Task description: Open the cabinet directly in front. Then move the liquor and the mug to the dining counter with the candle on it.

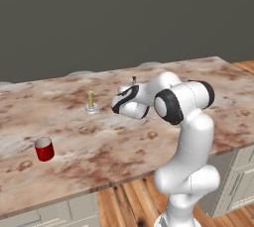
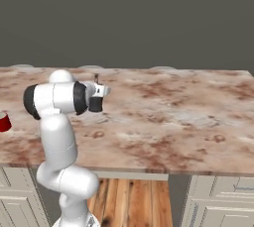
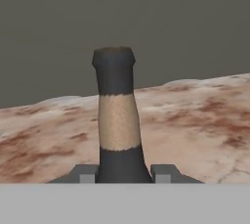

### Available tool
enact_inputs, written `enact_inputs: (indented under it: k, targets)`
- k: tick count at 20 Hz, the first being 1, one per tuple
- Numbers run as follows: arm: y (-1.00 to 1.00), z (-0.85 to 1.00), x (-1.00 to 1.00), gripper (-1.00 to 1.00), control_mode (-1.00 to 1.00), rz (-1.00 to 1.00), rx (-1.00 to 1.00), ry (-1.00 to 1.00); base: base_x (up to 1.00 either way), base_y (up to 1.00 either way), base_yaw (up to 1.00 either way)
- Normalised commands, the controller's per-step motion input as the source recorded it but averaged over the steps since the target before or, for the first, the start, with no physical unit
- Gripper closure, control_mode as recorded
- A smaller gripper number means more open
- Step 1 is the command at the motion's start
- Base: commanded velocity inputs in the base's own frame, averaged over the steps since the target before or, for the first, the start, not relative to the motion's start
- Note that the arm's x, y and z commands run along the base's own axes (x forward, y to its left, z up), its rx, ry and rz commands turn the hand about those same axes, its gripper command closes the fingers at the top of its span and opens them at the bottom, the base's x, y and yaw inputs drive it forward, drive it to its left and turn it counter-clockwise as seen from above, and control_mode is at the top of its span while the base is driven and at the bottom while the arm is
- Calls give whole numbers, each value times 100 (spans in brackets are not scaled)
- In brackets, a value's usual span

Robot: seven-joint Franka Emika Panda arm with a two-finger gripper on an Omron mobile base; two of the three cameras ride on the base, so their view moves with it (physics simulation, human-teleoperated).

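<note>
liquor (image 3: pixel 116 120) body below frame edge

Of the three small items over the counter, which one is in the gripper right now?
The liquor, clamped between the gripper fingers. The mug and candle stand free on the dining counter.

Gripper (image 3: pixel 125 174) clamped, arm folded forward

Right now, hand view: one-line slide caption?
Gripper shut on the liquor bottle, upright above the marbled dining counter.
</note>
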Motion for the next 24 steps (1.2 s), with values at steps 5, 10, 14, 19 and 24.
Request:
enact_inputs:
  k: [5, 10, 14, 19, 24]
  targets:
    - [0, -23, 9, 100, -100, 0, 0, 0, 0, 0, 0]
    - [0, -19, 10, 100, -100, 0, 0, 0, 0, 0, 0]
    - [0, -22, 44, 100, -100, 0, 0, 0, 0, 0, 0]
    - [0, -19, 58, 100, -100, 0, 0, 0, 0, 0, 0]
    - [0, -20, 54, 100, -100, 0, 0, 0, 0, 0, 0]
